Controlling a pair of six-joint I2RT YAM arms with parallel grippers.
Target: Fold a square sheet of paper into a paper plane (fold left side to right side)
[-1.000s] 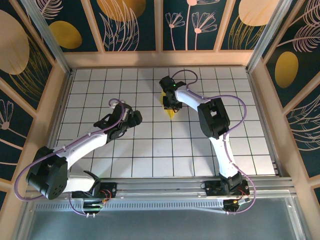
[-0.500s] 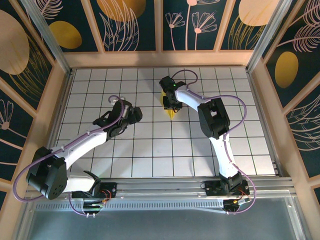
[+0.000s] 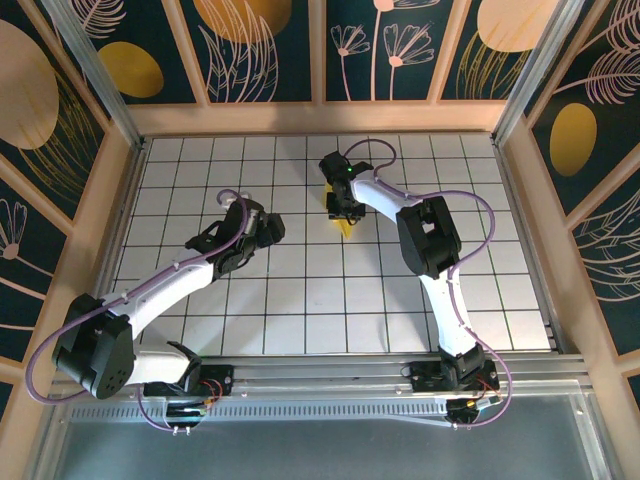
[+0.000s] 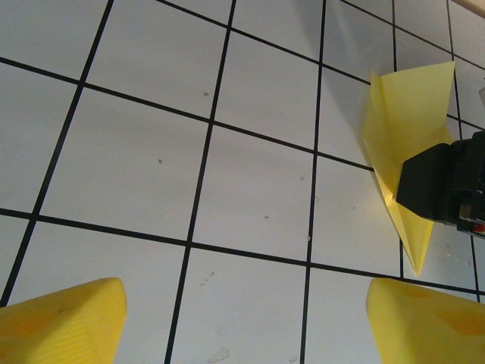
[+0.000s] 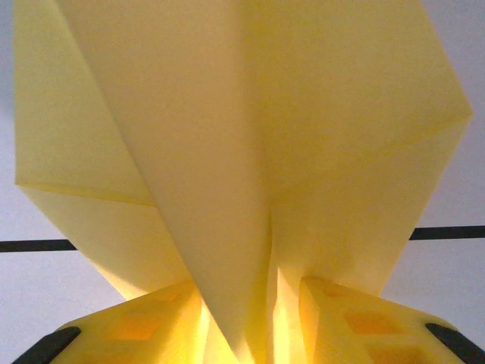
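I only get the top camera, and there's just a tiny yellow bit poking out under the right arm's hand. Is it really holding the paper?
Observer: No. The right wrist camera shows the folded paper loose between the part-open fingers of the right gripper.
Operator: Is it flat?
Observer: No. It has a crease down the middle and a flap spreading out to each side.
Operator: What's the left hand doing?
Observer: The left gripper is open and holds nothing. It hangs above the table, with the paper off to the right in its own camera.
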